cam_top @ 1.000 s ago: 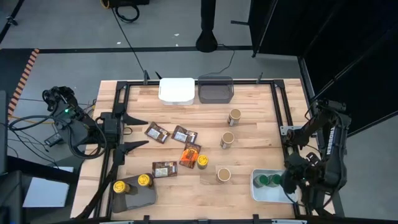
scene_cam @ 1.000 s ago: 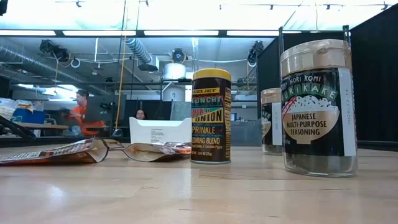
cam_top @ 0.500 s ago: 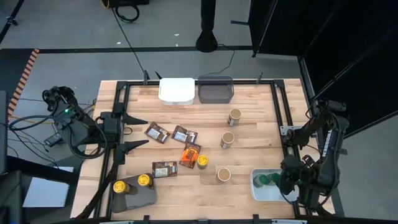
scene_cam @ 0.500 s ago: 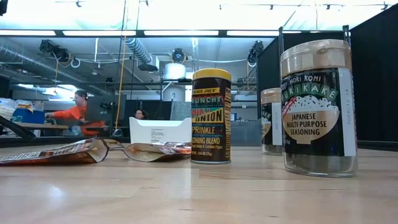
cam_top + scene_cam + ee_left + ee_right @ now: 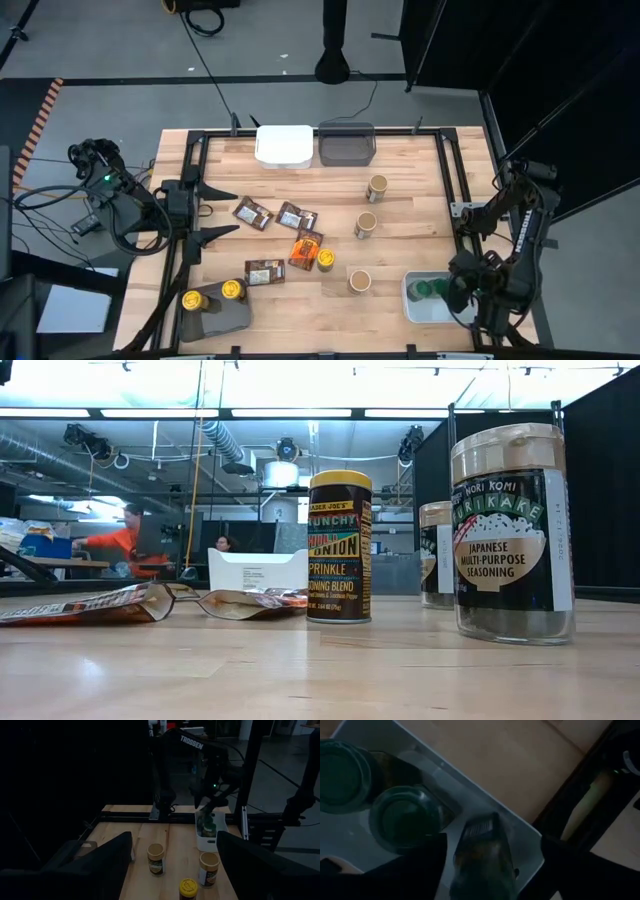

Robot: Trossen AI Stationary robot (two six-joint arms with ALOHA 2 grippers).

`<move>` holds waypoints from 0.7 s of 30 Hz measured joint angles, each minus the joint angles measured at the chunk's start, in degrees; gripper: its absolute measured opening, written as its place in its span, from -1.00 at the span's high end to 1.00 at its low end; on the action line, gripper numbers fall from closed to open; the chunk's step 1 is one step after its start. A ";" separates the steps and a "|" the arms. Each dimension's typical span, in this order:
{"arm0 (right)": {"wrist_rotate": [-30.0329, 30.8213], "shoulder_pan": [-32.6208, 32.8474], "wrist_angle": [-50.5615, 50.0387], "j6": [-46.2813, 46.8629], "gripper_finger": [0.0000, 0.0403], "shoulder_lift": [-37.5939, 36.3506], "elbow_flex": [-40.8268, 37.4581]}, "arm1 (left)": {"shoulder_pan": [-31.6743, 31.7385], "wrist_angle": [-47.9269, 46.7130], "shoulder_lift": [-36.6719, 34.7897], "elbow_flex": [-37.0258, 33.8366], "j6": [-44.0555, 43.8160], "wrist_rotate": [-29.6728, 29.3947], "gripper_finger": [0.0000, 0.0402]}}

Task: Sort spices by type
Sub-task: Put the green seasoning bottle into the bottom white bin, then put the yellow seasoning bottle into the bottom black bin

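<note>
My right gripper hangs open over the white tray at the table's near right. A dark jar lies tilted in the tray between its fingers, with a gap on each side. Two green-lidded jars stand beside it. Three tan-lidded jars stand mid-table, right of centre. A yellow-lidded jar stands next to an orange packet, with three brown packets around them. My left gripper waits open at the table's left edge.
Two yellow-lidded jars stand on a grey tray at the near left. A white tray and a grey tray sit at the far edge. A black frame runs along the table's sides. People show in the room behind.
My right arm has come down slightly while staying over the white tray. The spices on the table have kept still.
</note>
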 joint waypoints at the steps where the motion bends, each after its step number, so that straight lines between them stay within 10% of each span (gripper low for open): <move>1: 0.03 -0.29 0.14 -0.29 -0.68 0.00 0.02 | 0.00 0.01 0.00 0.00 0.00 0.00 -0.48; 13: 2.00 -3.83 -8.59 -8.98 -0.40 -0.03 14.16 | 0.00 0.01 0.00 0.00 0.00 0.02 -0.48; 21: 20.35 -15.24 -10.63 -24.65 -0.26 -0.15 27.25 | 0.00 0.03 0.00 0.00 -0.02 0.02 -0.48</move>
